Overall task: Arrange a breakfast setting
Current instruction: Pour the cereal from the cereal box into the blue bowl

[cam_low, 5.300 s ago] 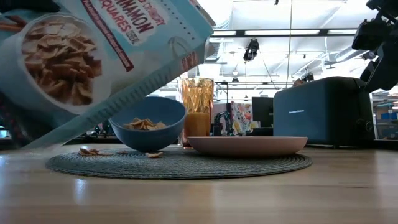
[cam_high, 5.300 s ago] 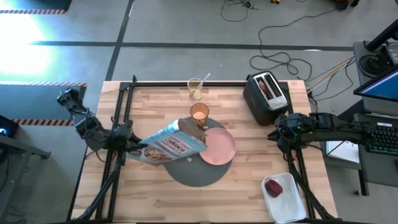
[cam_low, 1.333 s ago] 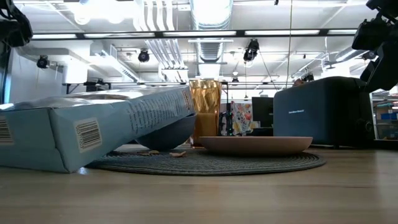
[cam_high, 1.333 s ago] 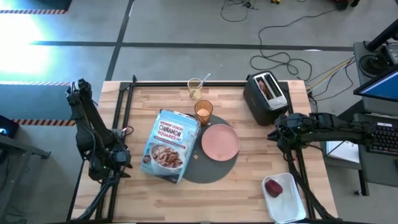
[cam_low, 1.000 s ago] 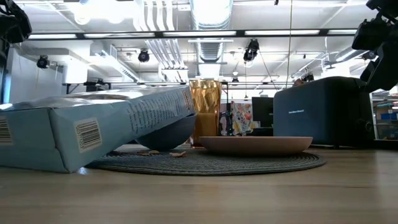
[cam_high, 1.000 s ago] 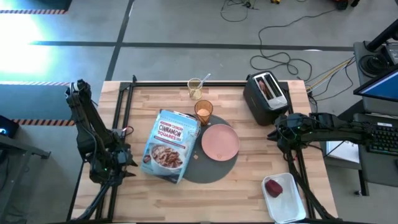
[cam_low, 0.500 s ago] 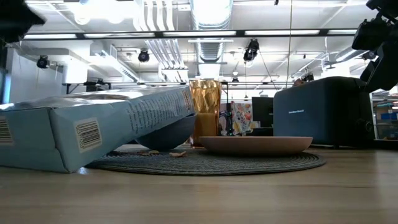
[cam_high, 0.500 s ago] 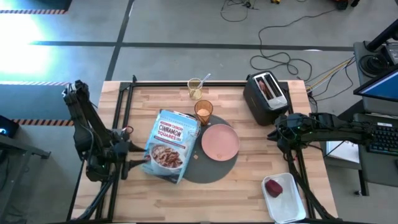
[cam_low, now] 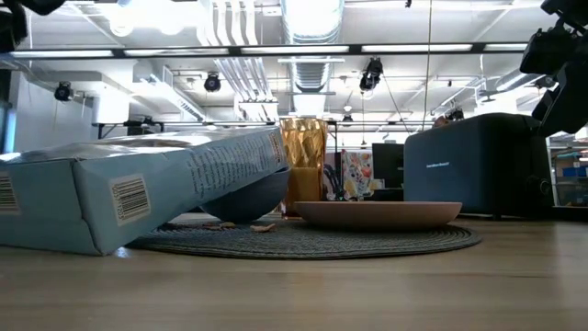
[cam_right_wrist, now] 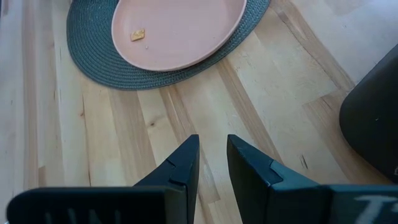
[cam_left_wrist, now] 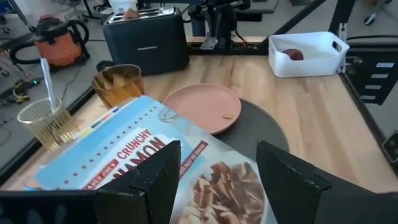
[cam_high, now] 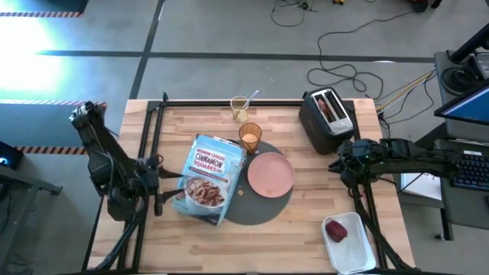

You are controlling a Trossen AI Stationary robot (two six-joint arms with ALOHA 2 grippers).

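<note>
A cereal box [cam_high: 208,179] lies face up, its far end on the small blue bowl [cam_low: 253,198] and its near end on the table. The bowl stands on the round dark-grey mat [cam_high: 260,208], beside the pink plate [cam_high: 270,174] and the amber tumbler [cam_high: 250,136]. A spoon [cam_high: 249,97] stands in a clear glass [cam_high: 240,108]. Toast [cam_high: 328,107] sits in the toaster [cam_high: 327,122]. The apple [cam_high: 337,230] lies in the white tray [cam_high: 351,244]. My left gripper [cam_left_wrist: 217,149] hovers open just left of the box. My right gripper [cam_right_wrist: 212,140] waits at the table's right, its fingers a narrow gap apart.
Cereal crumbs [cam_low: 263,227] lie on the mat near the bowl, and one [cam_right_wrist: 138,35] lies on the plate. Black frame rails [cam_high: 149,145] run along the table's left and right sides. Bare wood shows along the near edge [cam_high: 252,252].
My left gripper has tipped up somewhat. It has opened. The box and the other things have kept their places.
</note>
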